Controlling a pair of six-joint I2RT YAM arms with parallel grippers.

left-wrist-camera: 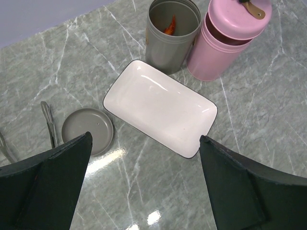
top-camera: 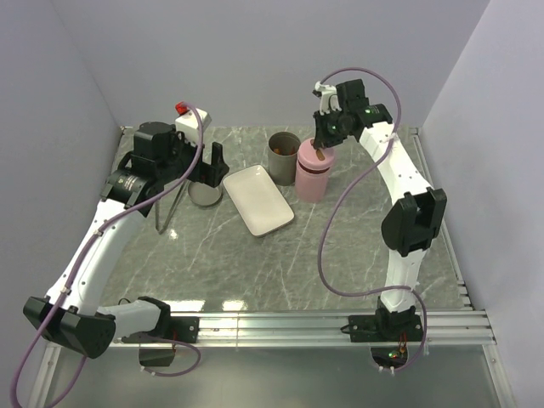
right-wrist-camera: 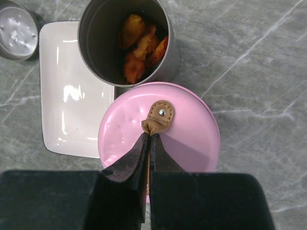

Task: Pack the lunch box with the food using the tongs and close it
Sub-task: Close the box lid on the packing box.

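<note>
On the table [top-camera: 357, 229] the tray [left-wrist-camera: 160, 109] lies bare under my left gripper [left-wrist-camera: 145, 139], which gapes wide and holds nothing. My right gripper [right-wrist-camera: 148, 141] is pinched shut on the brown strap [right-wrist-camera: 158, 117] of the pink lid [right-wrist-camera: 192, 129], which looks not quite seated on the pink canister [left-wrist-camera: 213, 60].

Just beside that canister the lunch box [left-wrist-camera: 170, 52] stands upright, its long axis vertical and its mouth open to the ceiling. The grey lid [left-wrist-camera: 88, 130] lies flat past the tray's other end, near the tongs [left-wrist-camera: 48, 122]. The food [right-wrist-camera: 141, 45] is inside the box, so closing seems to be what remains. I should grip that lid by its rim, keep it level, and centre it over the mouth before pressing.
</note>
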